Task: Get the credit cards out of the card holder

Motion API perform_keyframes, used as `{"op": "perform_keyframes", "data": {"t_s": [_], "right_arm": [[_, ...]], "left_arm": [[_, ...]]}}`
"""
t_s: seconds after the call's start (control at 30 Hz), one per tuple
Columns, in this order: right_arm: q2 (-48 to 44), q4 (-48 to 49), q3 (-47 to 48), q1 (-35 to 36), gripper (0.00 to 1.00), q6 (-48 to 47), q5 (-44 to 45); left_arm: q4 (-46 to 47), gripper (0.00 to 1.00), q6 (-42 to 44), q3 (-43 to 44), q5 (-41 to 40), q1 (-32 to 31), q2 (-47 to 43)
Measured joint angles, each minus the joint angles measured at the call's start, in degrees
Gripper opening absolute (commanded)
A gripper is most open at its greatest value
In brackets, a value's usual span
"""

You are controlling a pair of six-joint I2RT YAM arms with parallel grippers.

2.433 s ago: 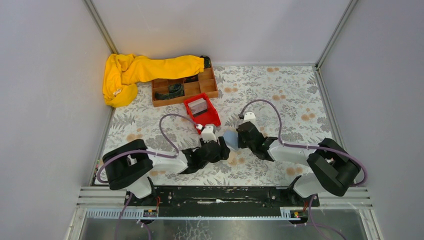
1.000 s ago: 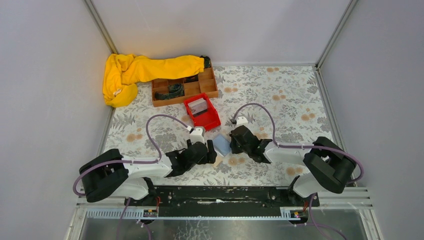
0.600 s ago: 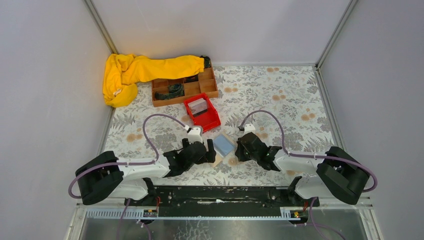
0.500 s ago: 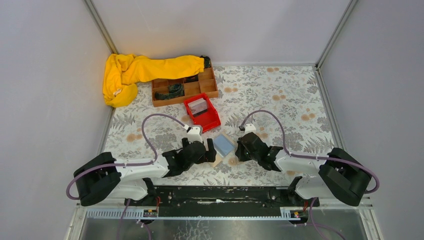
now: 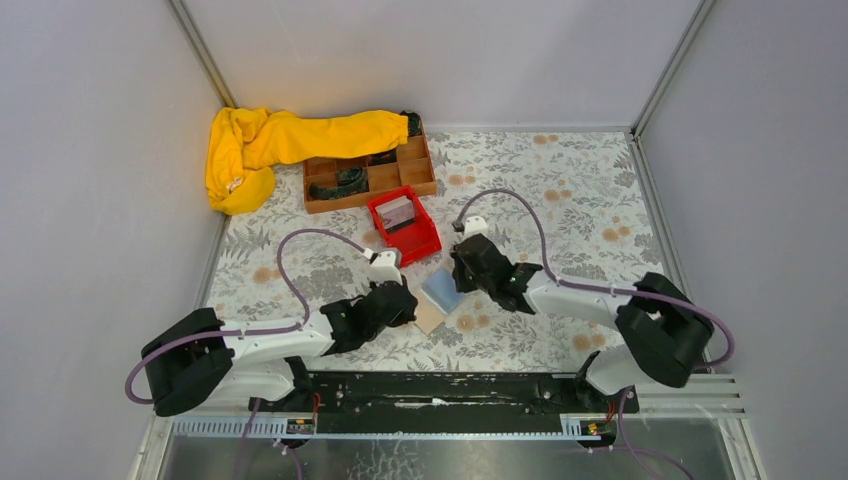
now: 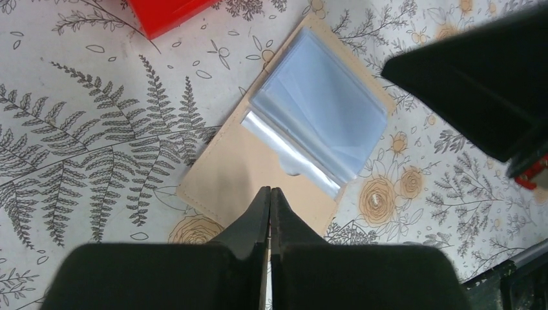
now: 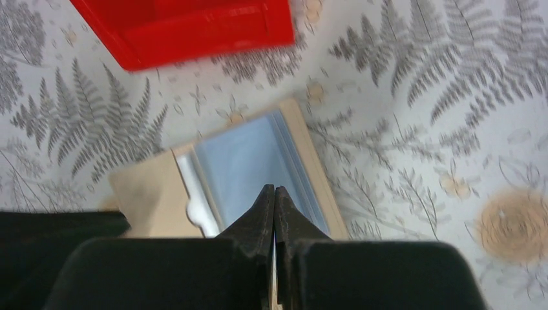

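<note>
The card holder lies open on the floral table between my two arms. Its tan inner flap faces the left arm. Its clear bluish sleeves face the right arm. No credit cards can be made out in the sleeves. One grey card stands in the red bin. My left gripper is shut, its tip over the tan flap, nothing between the jaws. My right gripper is shut, its tip over the sleeves.
The red bin stands just behind the holder. Farther back a brown wooden compartment tray stands partly under a yellow cloth. Grey walls close in both sides and the back.
The left gripper, open half a second ago, has shut. The right arm has swung forward and left over the holder. The holder now lies flatter with its tan flap spread out.
</note>
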Motion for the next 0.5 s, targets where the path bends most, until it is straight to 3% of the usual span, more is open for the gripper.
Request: {"op": "perform_keyframes", "data": {"t_s": [0.2, 0.5], "right_arm": [[10.49, 0.2, 9.57, -0.02, 0.0, -1.33, 0.04], [20.92, 0.48, 15.78, -0.02, 0.0, -1.7, -0.42]], "left_arm": [[0.07, 0.0, -0.79, -1.75, 0.04, 0.0, 0.0], [0.13, 0.01, -1.11, -4.5, 0.02, 0.0, -1.73]]}}
